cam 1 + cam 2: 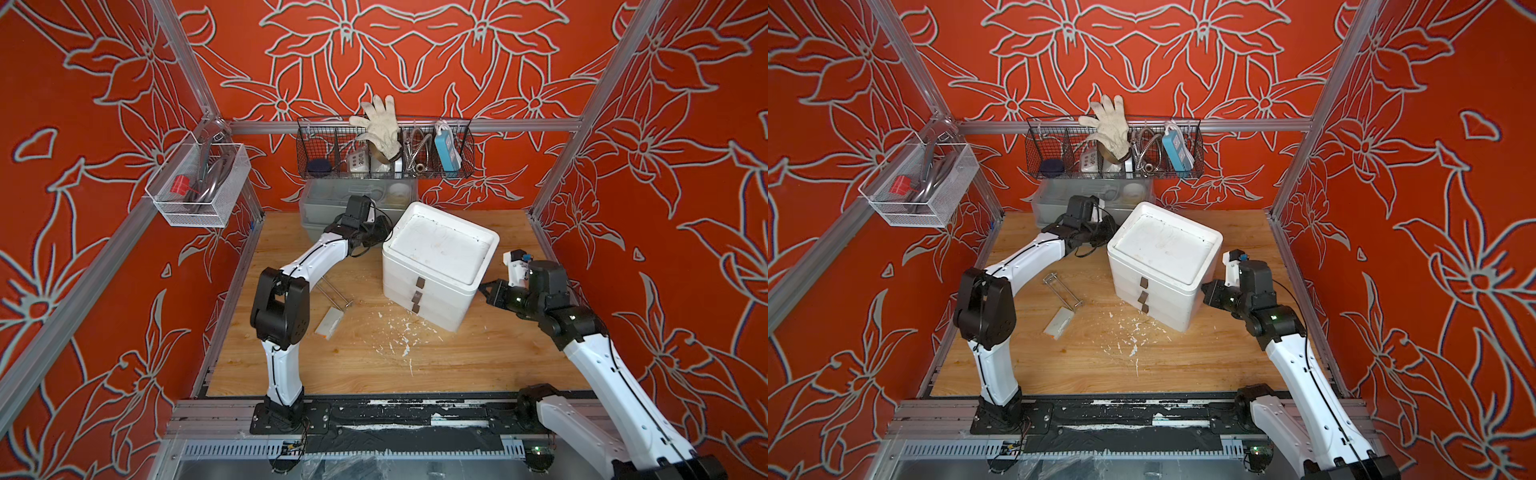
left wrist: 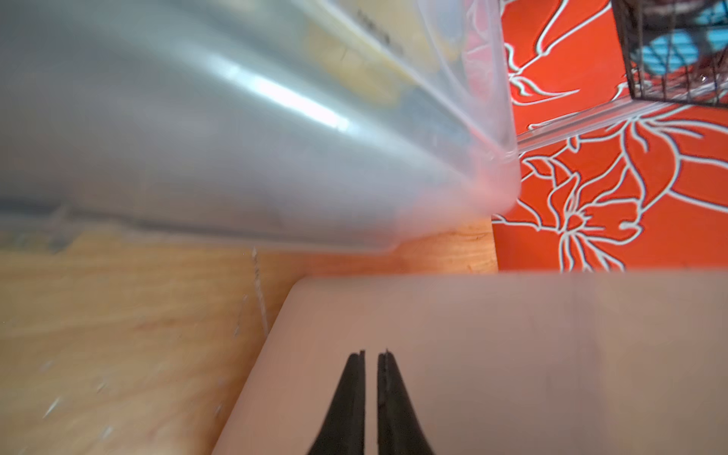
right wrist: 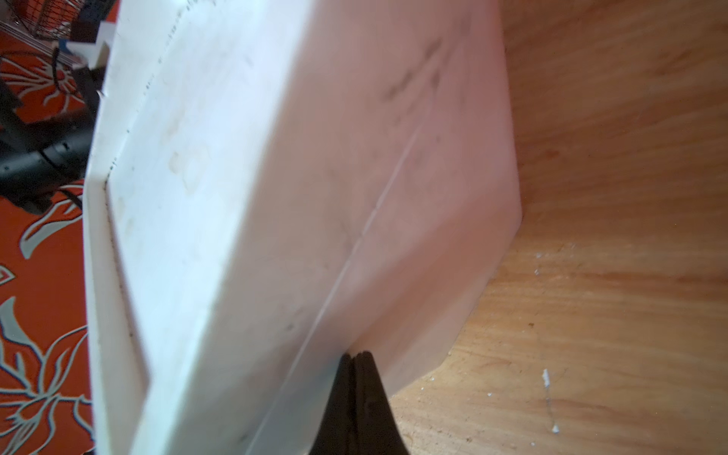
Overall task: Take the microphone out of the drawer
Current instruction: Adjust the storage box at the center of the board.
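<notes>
The left fingers (image 2: 348, 394) stood barely parted, empty, by the white drawer chest (image 1: 440, 249); the right fingers (image 3: 342, 394) were pressed together at its side.

No text, label or number is legible on the drawer unit (image 1: 440, 257) or the wire basket (image 1: 316, 154)

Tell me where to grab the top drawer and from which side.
Pinch the topmost dark tab, mid-front on the white unit, coming in from the open table side that this face looks toward. The tab seems to be the only part sticking out; the rest of the front looks flush. The unit stands turned, so angle in square to that face.
</notes>
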Available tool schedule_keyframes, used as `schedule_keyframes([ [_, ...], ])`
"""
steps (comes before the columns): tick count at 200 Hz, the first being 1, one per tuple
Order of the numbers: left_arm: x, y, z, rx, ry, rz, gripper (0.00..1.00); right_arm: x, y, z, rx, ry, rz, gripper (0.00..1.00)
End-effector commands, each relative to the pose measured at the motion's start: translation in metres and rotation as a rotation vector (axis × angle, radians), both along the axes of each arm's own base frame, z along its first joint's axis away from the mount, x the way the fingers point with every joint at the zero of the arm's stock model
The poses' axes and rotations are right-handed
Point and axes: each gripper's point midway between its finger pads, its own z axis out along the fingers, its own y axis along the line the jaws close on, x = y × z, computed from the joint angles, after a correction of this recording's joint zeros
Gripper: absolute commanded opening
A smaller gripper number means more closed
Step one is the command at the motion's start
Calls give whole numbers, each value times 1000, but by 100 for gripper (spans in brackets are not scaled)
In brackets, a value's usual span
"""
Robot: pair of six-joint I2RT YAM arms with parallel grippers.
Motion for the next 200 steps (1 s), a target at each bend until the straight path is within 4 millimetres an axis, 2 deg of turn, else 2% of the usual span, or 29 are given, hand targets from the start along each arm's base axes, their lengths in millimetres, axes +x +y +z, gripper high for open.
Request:
schedule_keyframes([
  [1,-34,7,35,22,-76,-21,12,15,-14,12,-52,-32,-1,0],
  [34,-68,42,44,81,-117,70,12,49,-44,29,29,-63,-97,0],
  [54,-91,56,44,90,-124,107,12,71,-60,42,59,-95,-129,0],
  [65,-104,59,44,64,-119,115,12,83,-63,49,79,-110,-124,0],
  [88,-130,63,31,-13,-70,140,12,109,-68,56,143,-122,-114,0],
  [107,-144,57,22,-110,-41,134,11,130,-66,57,204,-132,-83,0],
  [130,-147,37,15,-167,-5,80,11,151,-58,56,263,-129,-11,0],
  [157,-139,14,15,-192,9,26,11,162,-43,55,366,-111,86,0],
  [200,-126,4,9,-205,20,13,11,152,-33,55,411,-123,136,0],
])
